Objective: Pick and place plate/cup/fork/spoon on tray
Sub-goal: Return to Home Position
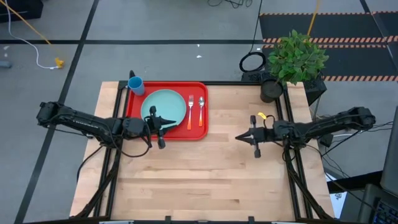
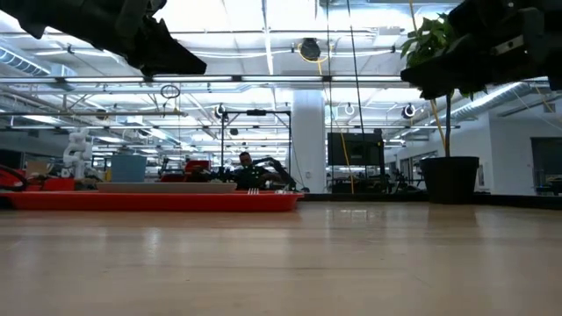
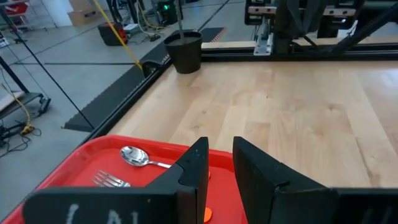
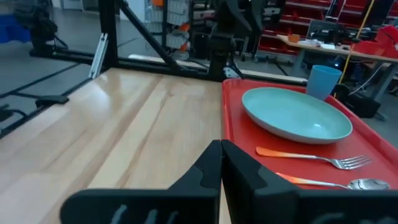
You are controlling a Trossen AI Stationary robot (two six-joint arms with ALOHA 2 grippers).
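The red tray [image 1: 198, 132] lies at the table's far left. On it rest the pale turquoise plate [image 1: 163, 104], the fork [image 1: 190, 112] and the spoon [image 1: 201, 112], side by side to the plate's right with their orange handles toward the near edge. The blue cup [image 1: 135, 85] stands upright at the tray's far left corner. The right wrist view also shows the plate [image 4: 297, 115], cup [image 4: 323, 81], fork [image 4: 311, 155] and spoon [image 4: 348, 183]. My left gripper [image 1: 173, 120] hovers over the tray's near part, narrowly open and empty. My right gripper [image 1: 238, 138] hovers over bare wood mid-table, shut and empty.
A potted plant [image 1: 295, 57] stands at the table's far right corner. A black ring [image 1: 252, 62] lies on the floor beyond. Bare wood spreads over the table's near half [image 1: 205, 180].
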